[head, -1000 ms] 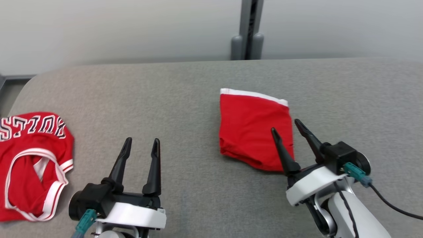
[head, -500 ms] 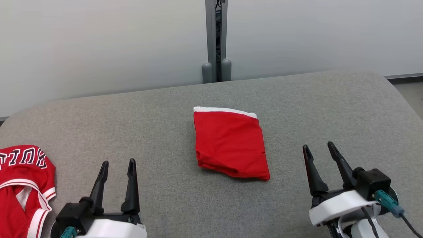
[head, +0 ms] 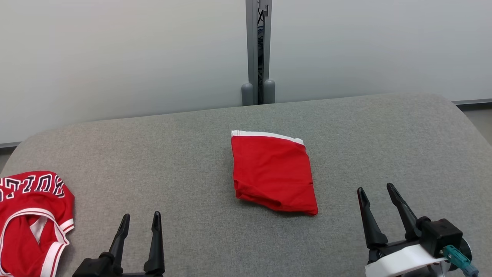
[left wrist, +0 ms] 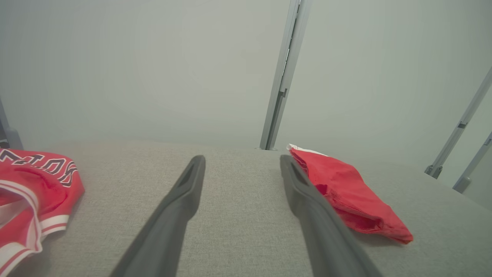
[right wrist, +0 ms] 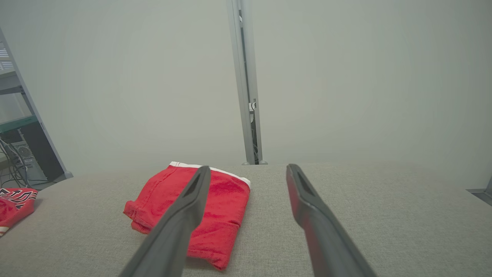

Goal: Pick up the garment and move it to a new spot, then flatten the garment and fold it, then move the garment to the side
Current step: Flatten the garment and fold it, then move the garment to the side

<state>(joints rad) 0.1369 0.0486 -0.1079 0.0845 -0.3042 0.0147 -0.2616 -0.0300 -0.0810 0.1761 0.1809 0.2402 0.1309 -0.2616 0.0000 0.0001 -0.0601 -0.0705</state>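
Note:
The garment (head: 273, 173) is red with a white band along its far edge. It lies folded into a compact rectangle at the middle of the grey padded table (head: 173, 154), also seen in the left wrist view (left wrist: 346, 192) and the right wrist view (right wrist: 161, 192). My right gripper (head: 375, 188) stands open near the front edge, to the right of the garment and apart from it. My left gripper (head: 141, 216) is open at the lower left, with nothing between its fingers. Each wrist view shows its own gripper spread and empty, the left (left wrist: 242, 159) and the right (right wrist: 248, 168).
A second garment, a red jersey (head: 30, 215) with white trim and dark lettering, lies crumpled at the table's left edge, also seen from the left wrist (left wrist: 30, 192). A grey post (head: 258, 57) stands against the pale wall behind the table. The table's corners are rounded.
The head camera has shifted, showing more wall. My right gripper, whose fingers stood over the garment's near right corner, has drawn back and right, clear of it. The left gripper sits lower.

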